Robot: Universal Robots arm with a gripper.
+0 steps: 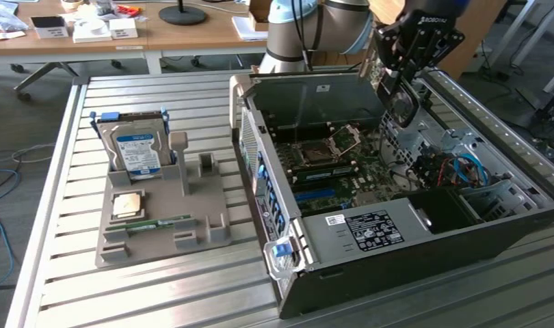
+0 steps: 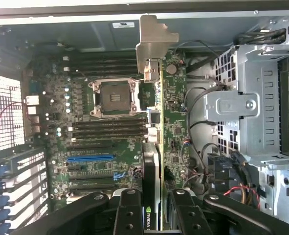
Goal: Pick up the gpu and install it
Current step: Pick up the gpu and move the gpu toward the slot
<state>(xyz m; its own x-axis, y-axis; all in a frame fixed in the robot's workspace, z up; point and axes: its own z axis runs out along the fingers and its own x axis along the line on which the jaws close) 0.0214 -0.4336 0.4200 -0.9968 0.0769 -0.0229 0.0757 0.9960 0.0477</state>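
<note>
My gripper (image 1: 407, 65) hangs over the open computer case (image 1: 414, 273), shut on the gpu (image 1: 402, 102), a thin dark card that points down into the case. In the wrist view the gpu (image 2: 154, 127) shows edge-on between my two black fingers (image 2: 128, 210), with my gripper (image 2: 155, 213) closed around it. The card's silver bracket (image 2: 154, 36) lies toward the case's rear wall. Under the card is the green motherboard (image 2: 100, 142) with its CPU socket (image 2: 112, 95) and a blue slot (image 2: 90, 158). The card hovers above the board and does not touch it.
A grey parts holder (image 1: 208, 236) on the slatted table carries a hard drive (image 1: 135, 152), a green memory stick (image 1: 159, 223) and a small square chip (image 1: 128, 203). Inside the case, a metal drive cage (image 2: 252, 105) and loose cables (image 2: 217, 171) sit beside the card.
</note>
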